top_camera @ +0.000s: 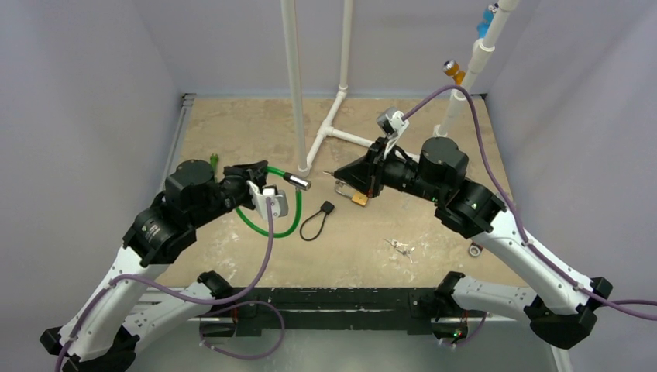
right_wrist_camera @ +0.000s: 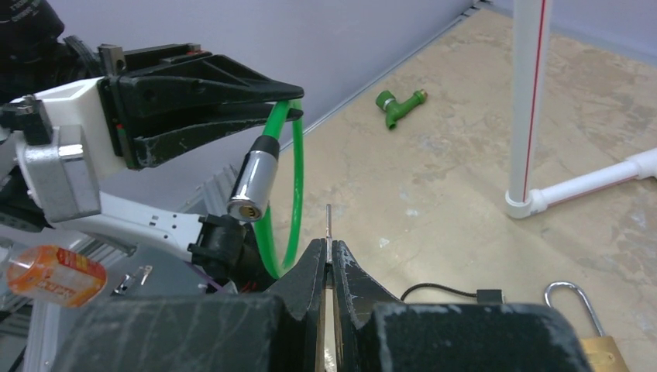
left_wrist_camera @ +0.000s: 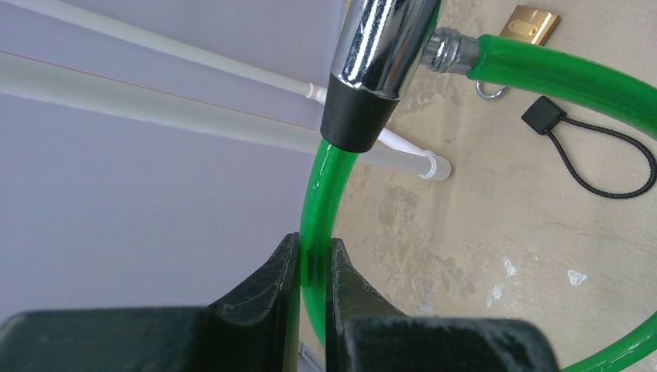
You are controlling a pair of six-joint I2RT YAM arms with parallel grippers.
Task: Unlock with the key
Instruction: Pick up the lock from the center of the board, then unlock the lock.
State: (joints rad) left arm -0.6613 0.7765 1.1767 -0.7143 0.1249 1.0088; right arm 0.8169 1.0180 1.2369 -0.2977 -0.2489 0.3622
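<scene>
A green cable lock [top_camera: 267, 230] with a chrome lock cylinder [top_camera: 297, 181] is held up off the table. My left gripper [top_camera: 259, 172] is shut on the green cable [left_wrist_camera: 319, 201] just behind the cylinder [left_wrist_camera: 383, 43]. My right gripper [top_camera: 341, 177] is shut on a thin metal key [right_wrist_camera: 329, 225] that sticks out past the fingertips. In the right wrist view the cylinder's keyhole end [right_wrist_camera: 249, 208] faces the key; it sits left of and a little above the key tip, with a gap between them.
A brass padlock [top_camera: 359, 199] lies under my right gripper. A black cord loop [top_camera: 314, 223] and spare keys [top_camera: 400, 246] lie on the table. A white pipe frame [top_camera: 325, 128] stands at the back. A green fitting [right_wrist_camera: 397, 105] lies far left.
</scene>
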